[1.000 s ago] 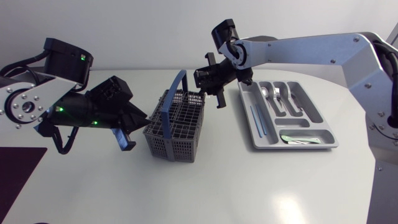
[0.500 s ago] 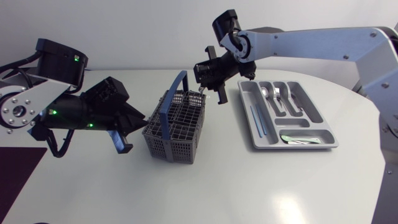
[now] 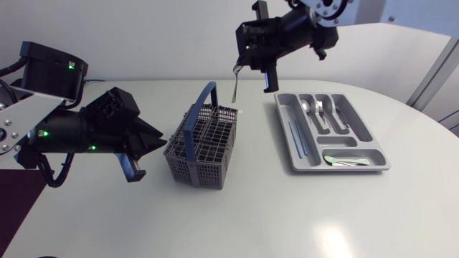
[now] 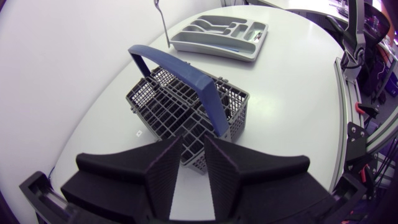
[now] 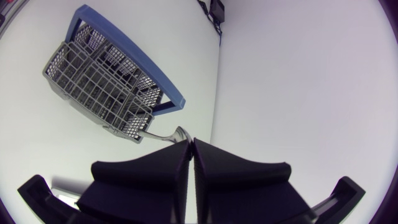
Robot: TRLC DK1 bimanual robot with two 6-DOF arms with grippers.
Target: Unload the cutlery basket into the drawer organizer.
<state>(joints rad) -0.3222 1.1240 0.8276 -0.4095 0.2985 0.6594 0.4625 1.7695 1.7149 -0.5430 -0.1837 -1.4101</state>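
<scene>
Head view: right gripper [image 3: 242,64] clamped on cutlery piece [image 3: 235,87] above basket [image 3: 204,147]; left gripper [image 4: 193,144] apart.

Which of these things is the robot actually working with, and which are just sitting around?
In the job: cutlery basket; drawer organizer, with sorted cutlery already in it; the utensil held by the right tool.
Just there: left tool, open and holding nothing, beside the basket; the table.

No lettering reads anywhere (cutlery basket [image 3: 197,168] included).
</scene>
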